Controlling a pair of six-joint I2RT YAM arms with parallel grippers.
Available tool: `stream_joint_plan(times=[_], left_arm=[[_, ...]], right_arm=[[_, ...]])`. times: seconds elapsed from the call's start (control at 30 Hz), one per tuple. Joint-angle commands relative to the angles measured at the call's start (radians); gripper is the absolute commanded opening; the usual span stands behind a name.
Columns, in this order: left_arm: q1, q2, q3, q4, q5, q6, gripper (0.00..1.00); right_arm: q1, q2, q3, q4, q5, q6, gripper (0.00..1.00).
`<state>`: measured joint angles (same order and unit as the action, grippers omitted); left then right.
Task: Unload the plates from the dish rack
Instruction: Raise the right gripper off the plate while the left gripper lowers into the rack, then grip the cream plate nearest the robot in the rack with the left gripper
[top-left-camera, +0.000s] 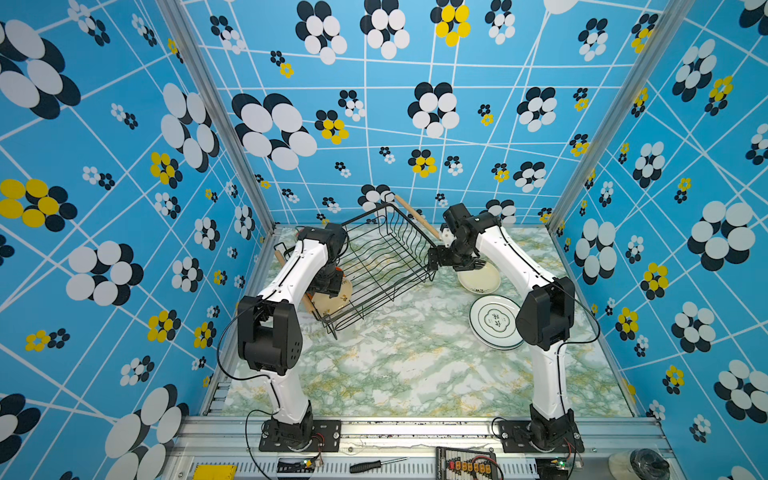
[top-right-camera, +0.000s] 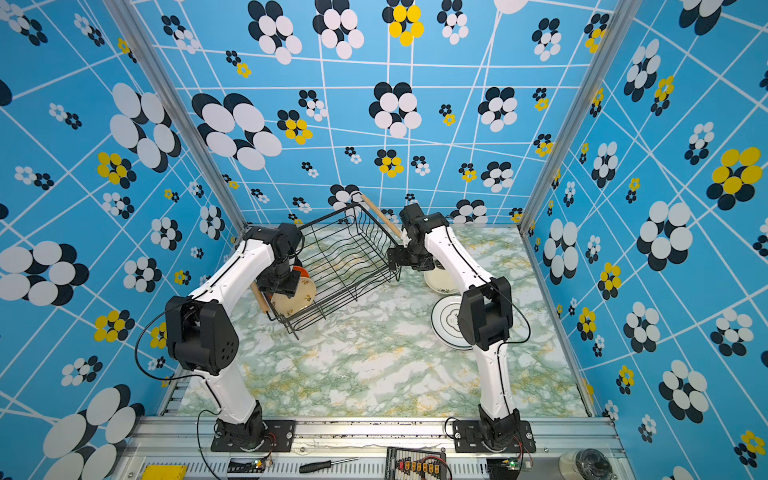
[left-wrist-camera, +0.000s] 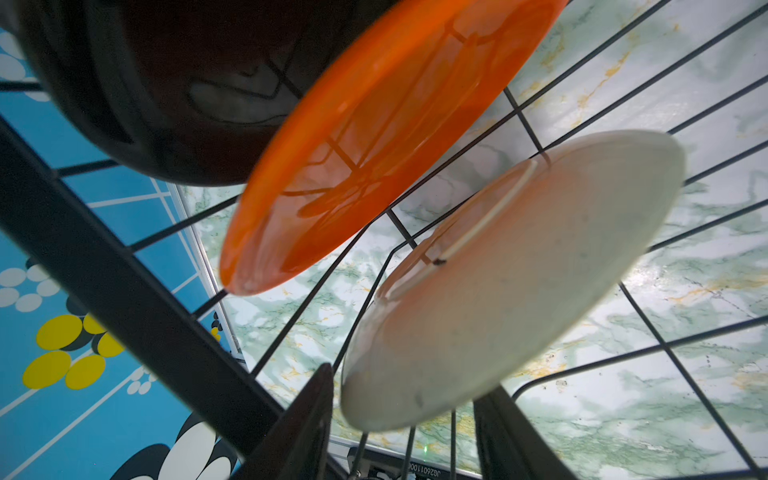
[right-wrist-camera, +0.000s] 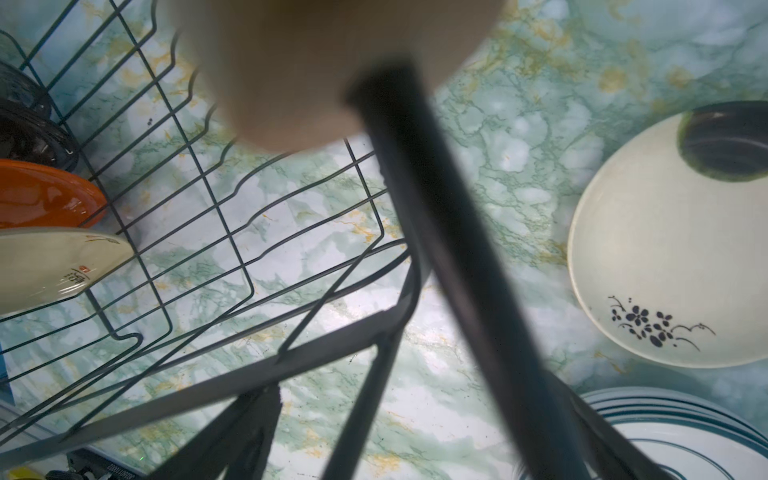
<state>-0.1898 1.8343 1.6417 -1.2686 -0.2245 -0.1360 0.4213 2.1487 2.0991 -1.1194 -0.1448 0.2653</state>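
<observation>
We see the left arm (top-left-camera: 291, 270) and right arm (top-left-camera: 505, 255) alike: white link shells (top-left-camera: 286, 395), black joint housings (top-left-camera: 270, 332), thin black cables (top-left-camera: 218, 351), black base plates (top-left-camera: 326, 440) with screws.

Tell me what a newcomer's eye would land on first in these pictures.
Loud blue walls with black, white and yellow flower shapes surround everything. Toward the back of the marbled table sits the black wire dish rack, turned askew, with an orange plate and a cream plate in its left end. A flowered cream plate and a ringed white plate lie on the table to its right.
</observation>
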Motion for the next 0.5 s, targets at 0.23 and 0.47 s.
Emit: stream_joint_plan(times=[0.23,0.47], left_arm=[[0.009,0.037,-0.004,0.095,0.015,0.021,0.45],[0.009,0.053,-0.008,0.121,0.037,0.026,0.34]], right_arm=[[-0.022,-0.151,-0.187,0.06,-0.033,0.01,0.99],[-0.045,-0.27,-0.334,0.099,-0.03,0.017,0.99]])
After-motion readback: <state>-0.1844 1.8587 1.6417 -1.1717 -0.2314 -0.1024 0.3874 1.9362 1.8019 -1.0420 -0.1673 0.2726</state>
